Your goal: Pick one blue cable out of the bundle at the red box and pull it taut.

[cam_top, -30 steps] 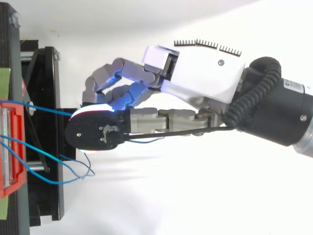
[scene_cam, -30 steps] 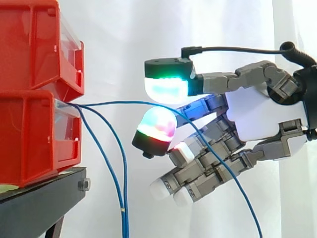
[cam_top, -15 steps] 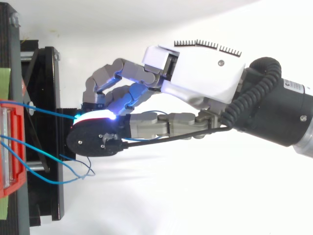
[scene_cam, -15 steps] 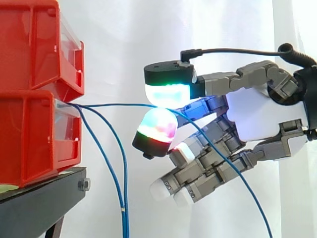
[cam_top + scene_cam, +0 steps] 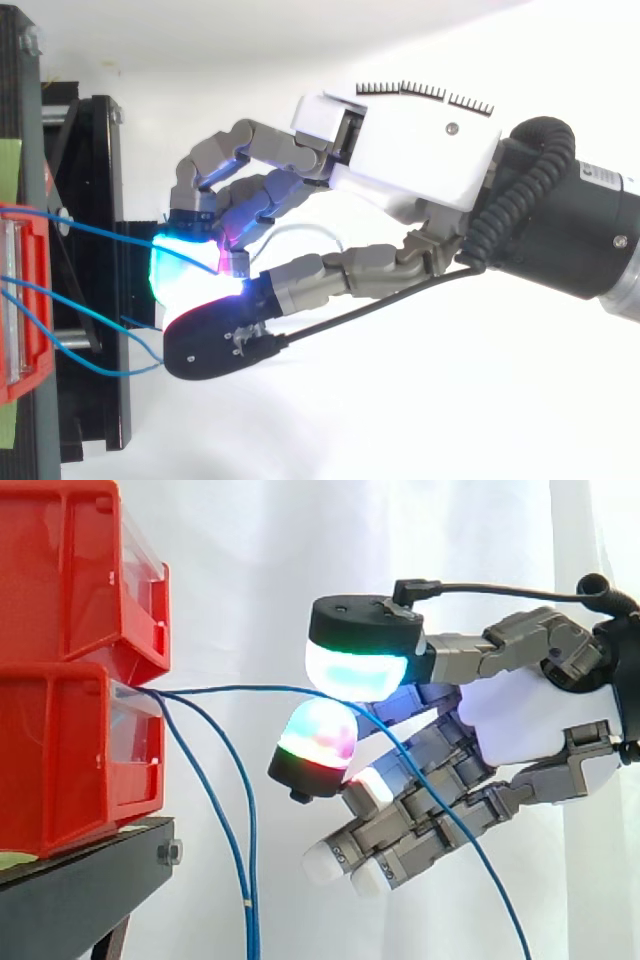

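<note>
Cable (image 5: 235, 689), blue, from red box (image 5: 60, 760): grasp step; hand (image 5: 540, 720) straddles it, pads (image 5: 355, 670) parted, nothing clamped; next, pinch squarely, then draw away till taut.

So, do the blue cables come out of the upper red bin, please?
No, the side view shows the blue cables emerging at the front lip of the lower red bin, beneath the upper red bin.
</note>
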Controlling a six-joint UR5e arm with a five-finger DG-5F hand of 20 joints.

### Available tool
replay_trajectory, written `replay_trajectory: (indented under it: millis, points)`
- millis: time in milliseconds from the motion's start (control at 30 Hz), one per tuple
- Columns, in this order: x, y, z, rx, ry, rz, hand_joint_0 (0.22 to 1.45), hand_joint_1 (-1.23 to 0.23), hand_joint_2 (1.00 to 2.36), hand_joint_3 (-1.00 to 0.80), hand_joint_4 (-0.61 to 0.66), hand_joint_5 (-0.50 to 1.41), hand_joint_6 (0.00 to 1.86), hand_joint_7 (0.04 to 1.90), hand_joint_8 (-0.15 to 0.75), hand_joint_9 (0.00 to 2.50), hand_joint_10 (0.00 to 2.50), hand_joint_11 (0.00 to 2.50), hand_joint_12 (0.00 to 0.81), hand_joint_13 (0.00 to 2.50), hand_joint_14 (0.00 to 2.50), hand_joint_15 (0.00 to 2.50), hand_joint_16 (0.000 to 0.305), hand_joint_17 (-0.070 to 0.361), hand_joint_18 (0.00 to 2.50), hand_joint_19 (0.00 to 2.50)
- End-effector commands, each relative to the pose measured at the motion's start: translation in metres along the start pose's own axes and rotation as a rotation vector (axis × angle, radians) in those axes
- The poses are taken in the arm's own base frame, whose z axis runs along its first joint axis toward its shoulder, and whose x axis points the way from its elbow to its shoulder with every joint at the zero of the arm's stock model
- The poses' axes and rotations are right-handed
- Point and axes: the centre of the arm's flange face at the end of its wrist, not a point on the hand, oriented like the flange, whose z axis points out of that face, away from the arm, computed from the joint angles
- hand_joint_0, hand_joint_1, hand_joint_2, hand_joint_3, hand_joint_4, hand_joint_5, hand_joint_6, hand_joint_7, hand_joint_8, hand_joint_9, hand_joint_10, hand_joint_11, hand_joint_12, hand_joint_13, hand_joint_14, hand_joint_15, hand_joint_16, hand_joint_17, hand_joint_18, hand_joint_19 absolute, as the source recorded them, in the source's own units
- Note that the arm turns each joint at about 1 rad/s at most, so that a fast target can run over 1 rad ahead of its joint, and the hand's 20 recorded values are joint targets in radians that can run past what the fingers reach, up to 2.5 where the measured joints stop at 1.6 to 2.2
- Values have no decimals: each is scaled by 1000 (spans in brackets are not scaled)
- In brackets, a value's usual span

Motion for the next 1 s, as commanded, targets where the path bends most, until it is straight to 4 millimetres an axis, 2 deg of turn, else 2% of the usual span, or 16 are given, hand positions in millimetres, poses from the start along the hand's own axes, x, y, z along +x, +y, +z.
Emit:
replay_trajectory:
  millis: [0,133,167,267,400,433,533,767,967]
  points:
    - [0,0,0,1,0,0,484,-590,1000,-500,118,-180,930,870,352,944,5,1104,426,568,10,337,59,132,564,236]
    - [0,0,0,-1,0,0,544,-370,1000,-500,95,-178,919,912,341,950,8,1106,406,556,10,344,55,123,524,268]
    - [0,0,0,-1,0,0,555,-364,1000,-500,95,-178,918,918,337,950,9,1102,403,554,11,349,54,122,519,274]
    - [0,0,0,-1,0,0,588,-369,1010,-350,83,-186,918,908,336,939,9,1111,402,544,11,347,53,119,497,288]
    - [0,0,0,1,0,0,575,-494,1017,-219,96,-191,917,892,334,888,9,1096,404,530,12,343,53,120,497,281]
    - [0,0,0,1,0,0,575,-572,1018,-194,97,-192,918,901,332,885,10,1096,403,530,11,344,53,120,501,276]
    - [0,0,0,1,0,0,577,-631,1017,-171,110,-192,922,886,338,886,8,1092,409,539,12,341,55,123,521,264]
    - [0,0,0,-1,0,2,586,-707,1016,-216,111,-190,922,896,328,884,9,1093,401,537,12,339,53,119,528,254]
    - [0,0,0,-1,0,2,611,-766,1010,-342,110,-187,922,899,326,889,9,1091,396,545,10,333,53,119,535,246]
